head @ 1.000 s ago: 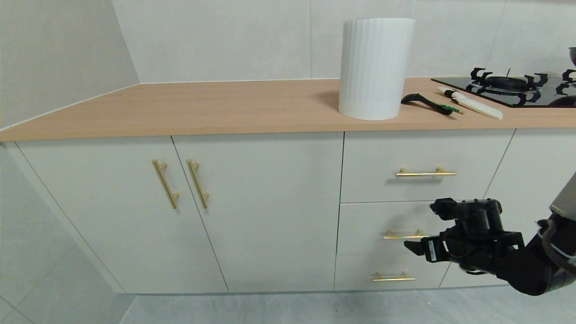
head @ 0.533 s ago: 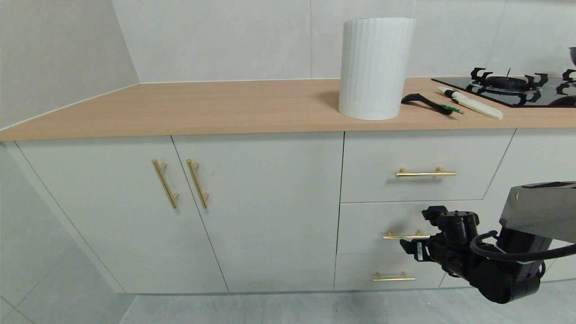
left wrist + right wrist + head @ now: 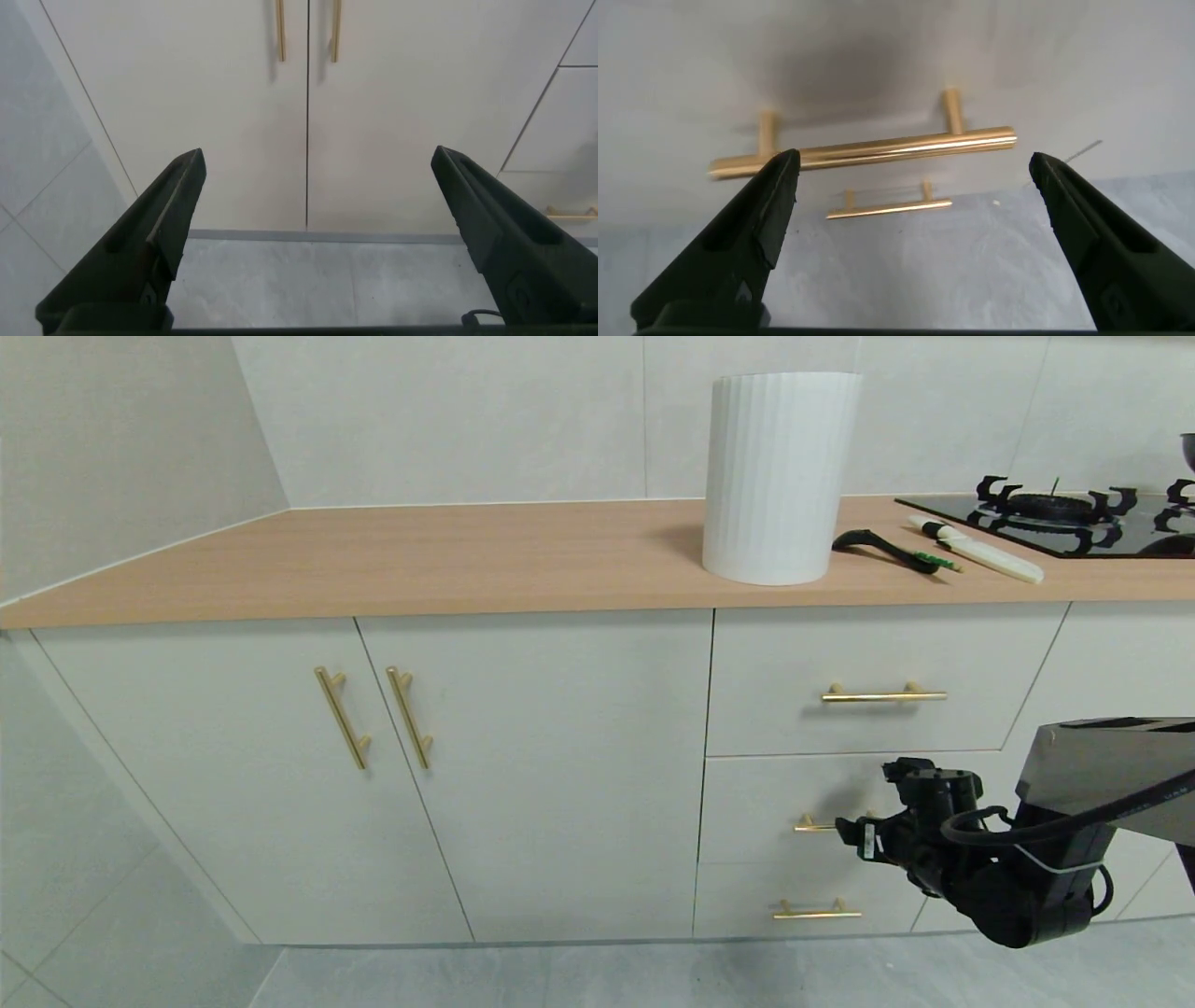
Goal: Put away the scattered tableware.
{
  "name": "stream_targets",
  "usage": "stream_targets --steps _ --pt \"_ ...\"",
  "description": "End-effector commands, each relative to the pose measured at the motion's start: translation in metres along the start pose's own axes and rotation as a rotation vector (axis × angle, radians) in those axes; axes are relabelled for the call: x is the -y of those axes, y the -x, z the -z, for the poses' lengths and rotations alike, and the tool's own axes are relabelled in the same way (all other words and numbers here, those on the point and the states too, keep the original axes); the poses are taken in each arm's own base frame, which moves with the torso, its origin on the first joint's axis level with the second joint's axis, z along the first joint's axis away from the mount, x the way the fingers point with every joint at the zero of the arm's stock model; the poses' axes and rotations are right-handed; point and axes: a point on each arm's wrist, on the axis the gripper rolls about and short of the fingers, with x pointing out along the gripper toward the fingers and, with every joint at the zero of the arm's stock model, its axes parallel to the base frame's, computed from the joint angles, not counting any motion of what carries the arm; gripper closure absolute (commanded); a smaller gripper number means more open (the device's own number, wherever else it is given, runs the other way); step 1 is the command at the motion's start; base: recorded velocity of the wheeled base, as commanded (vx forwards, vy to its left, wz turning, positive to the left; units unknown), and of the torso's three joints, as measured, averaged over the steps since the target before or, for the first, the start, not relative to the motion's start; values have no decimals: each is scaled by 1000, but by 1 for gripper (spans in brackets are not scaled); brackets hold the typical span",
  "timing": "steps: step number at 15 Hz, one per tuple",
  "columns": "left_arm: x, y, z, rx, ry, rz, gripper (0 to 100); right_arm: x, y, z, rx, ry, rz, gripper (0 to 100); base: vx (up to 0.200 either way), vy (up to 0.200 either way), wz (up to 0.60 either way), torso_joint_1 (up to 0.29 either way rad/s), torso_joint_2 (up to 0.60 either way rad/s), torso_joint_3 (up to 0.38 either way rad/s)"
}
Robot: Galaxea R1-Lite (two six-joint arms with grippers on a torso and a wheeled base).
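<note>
On the wooden counter (image 3: pixel 467 555) lie a black ladle-like utensil (image 3: pixel 887 550) and a white knife with a black band (image 3: pixel 977 553), right of a tall white ribbed container (image 3: pixel 780 476). My right gripper (image 3: pixel 873 801) is open, low in front of the drawer stack, at the brass handle of the middle drawer (image 3: pixel 814 824). In the right wrist view that handle (image 3: pixel 868 153) runs across the gap of the right gripper (image 3: pixel 912 163), close ahead. My left gripper (image 3: pixel 318 159) is open with nothing in it, facing the double cabinet doors (image 3: pixel 308 112) above the floor.
A black gas hob (image 3: pixel 1055 518) sits at the counter's right end. The top drawer handle (image 3: pixel 883 694) and bottom drawer handle (image 3: pixel 816 913) flank the middle one. Two vertical door handles (image 3: pixel 373 717) are on the left cabinet. Grey tiled floor (image 3: pixel 560 980) lies below.
My right arm has swung in and its gripper has moved down and closer to the middle drawer handle, now covering part of it. The tableware has not moved.
</note>
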Motion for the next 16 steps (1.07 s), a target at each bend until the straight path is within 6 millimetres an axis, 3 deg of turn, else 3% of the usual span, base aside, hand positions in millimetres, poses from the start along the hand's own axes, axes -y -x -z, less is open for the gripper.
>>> stream_targets --steps 1,10,16 --pt "0 0 0 -2 1 -1 0 -1 -5 2 1 0 3 0 0 0 0 0 0 0" --pt "0 0 0 0 1 -1 0 2 -9 19 -35 52 12 0 0 0 0 0 0 0" --pt "0 0 0 0 1 -1 0 2 -3 12 -19 43 10 0 0 0 0 0 0 0"
